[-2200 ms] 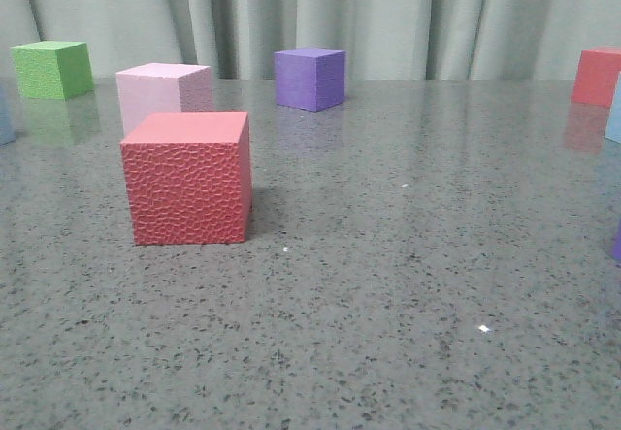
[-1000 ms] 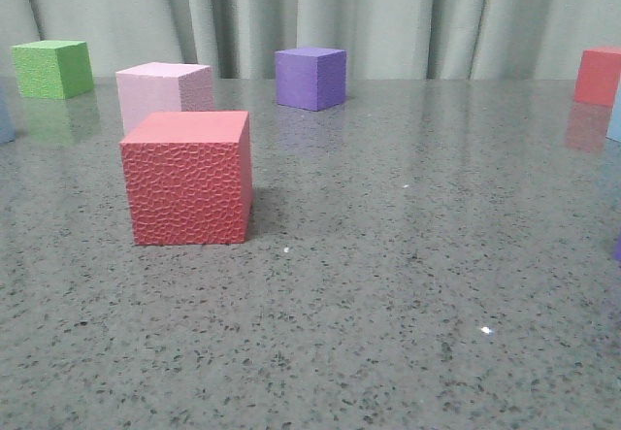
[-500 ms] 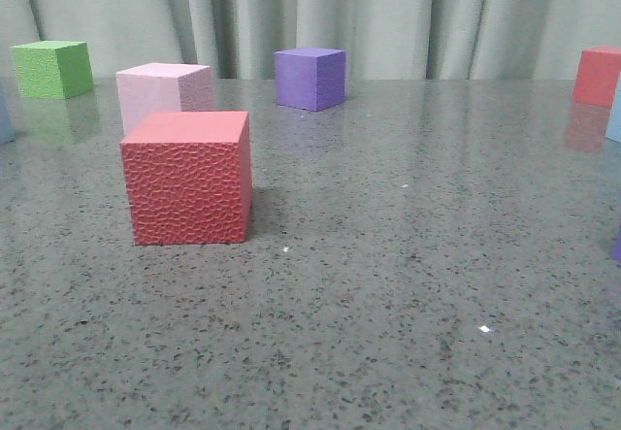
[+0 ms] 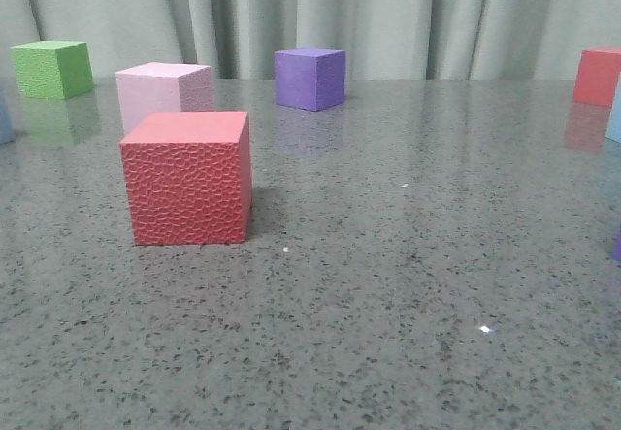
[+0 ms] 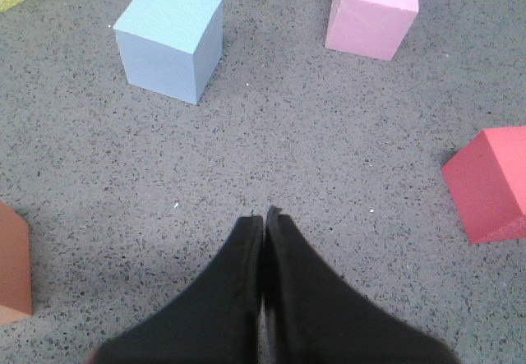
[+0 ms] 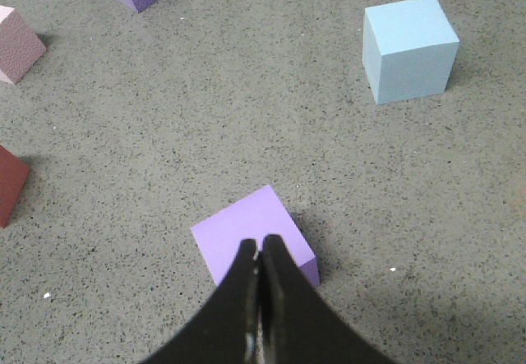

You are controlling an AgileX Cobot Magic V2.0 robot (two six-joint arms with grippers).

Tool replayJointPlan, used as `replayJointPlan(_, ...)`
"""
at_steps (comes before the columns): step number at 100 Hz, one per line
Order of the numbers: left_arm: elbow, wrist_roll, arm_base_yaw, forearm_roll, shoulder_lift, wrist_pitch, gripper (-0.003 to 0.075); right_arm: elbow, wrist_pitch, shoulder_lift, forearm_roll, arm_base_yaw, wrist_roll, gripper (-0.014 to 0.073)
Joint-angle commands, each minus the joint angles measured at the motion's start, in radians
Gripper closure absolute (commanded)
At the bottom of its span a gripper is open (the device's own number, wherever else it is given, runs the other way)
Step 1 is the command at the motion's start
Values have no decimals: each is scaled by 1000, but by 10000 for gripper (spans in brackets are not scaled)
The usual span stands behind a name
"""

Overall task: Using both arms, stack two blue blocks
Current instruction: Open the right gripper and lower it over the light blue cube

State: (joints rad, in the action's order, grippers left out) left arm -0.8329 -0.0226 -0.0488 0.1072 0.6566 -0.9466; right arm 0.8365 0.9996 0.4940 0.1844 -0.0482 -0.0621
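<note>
Blue blocks (image 5: 170, 39) (image 6: 409, 48) apart; both end effectors (image 5: 263, 216) (image 6: 258, 245) apparently closed.

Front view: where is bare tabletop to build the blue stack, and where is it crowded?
The widest bare patch lies right of the near red cube, out toward the far red cube and forward to the table's near edge. The left rear is crowded: green cube, pink cube, purple cube.
</note>
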Motion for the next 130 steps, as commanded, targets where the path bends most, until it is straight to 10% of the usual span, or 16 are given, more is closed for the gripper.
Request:
replayJointPlan(1,-35,9,2,19,7,55,739,32,-73,16,18,8,8,715)
replayJointPlan(26,-35,9,2,23,7,48,678,32,-77,16,18,8,8,589)
replayJointPlan(58,-35,9,2,20,7,32,8,32,-75,16,18,8,8,6)
replayJointPlan(130,-35,9,2,9,7,30,51,35,-115,144,-18,8,7,-15)
